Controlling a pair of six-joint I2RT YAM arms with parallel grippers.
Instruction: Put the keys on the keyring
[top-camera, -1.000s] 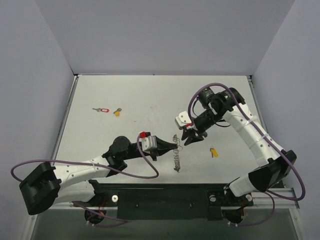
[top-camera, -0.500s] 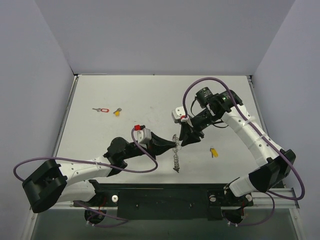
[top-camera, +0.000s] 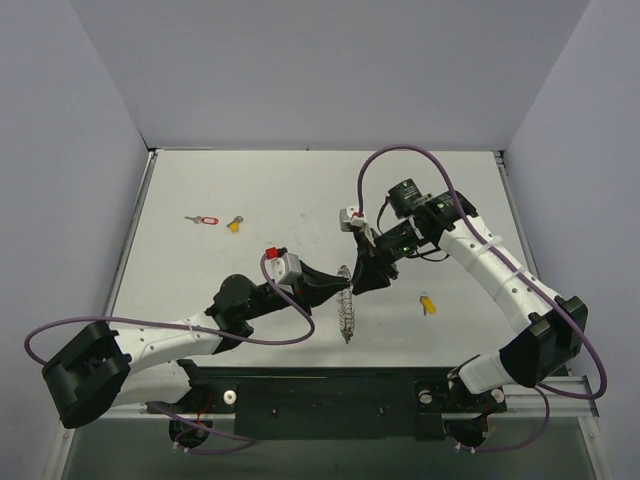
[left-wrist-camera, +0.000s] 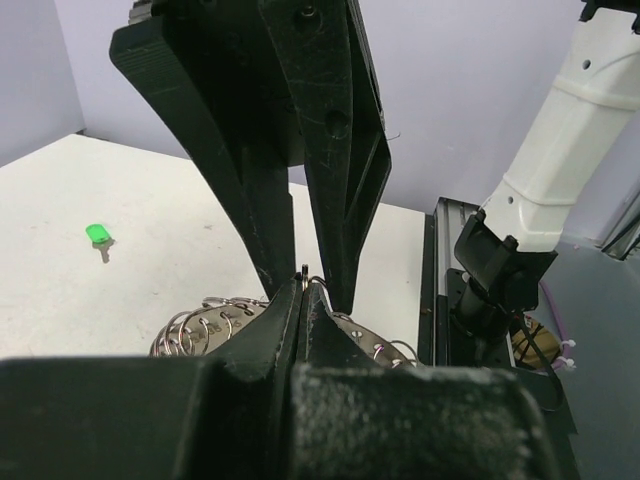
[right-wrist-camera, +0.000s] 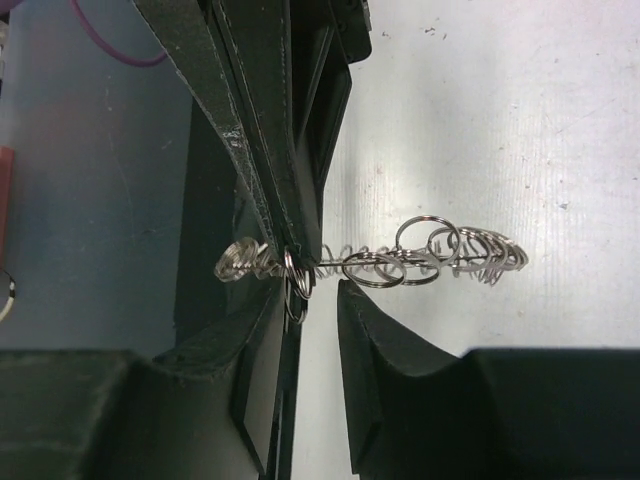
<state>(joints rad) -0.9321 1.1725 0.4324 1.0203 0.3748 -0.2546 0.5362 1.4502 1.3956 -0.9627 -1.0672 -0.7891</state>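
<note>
Clenched tight in the left gripper (top-camera: 346, 288): a floppy silver keyring of many small overlapping wire loops (top-camera: 347, 316), pinched by one loop at its upper end. Hangs from those fingertips as a loose, bunched string; cannot tell whether lower end is touching the pale surface (top-camera: 250, 190). From the right wrist, stretches away past the right gripper (right-wrist-camera: 312, 292) as a row of thin, bright, tangled rings. Parted and grasping nothing, that right gripper, one finger on either side of a loop just beside the left fingertips. Off to its outer side, well apart, a small silver key with a yellow plastic head (top-camera: 427, 304). Far beyond the left gripper, a key with a red tag (top-camera: 204, 220) and a second yellow-headed key (top-camera: 235, 224), lying near each other.

Against a second ago: right gripper brought in from beside the keyring to straddle it, and opened slightly wider. Left gripper carried a little forward, keyring with it.
</note>
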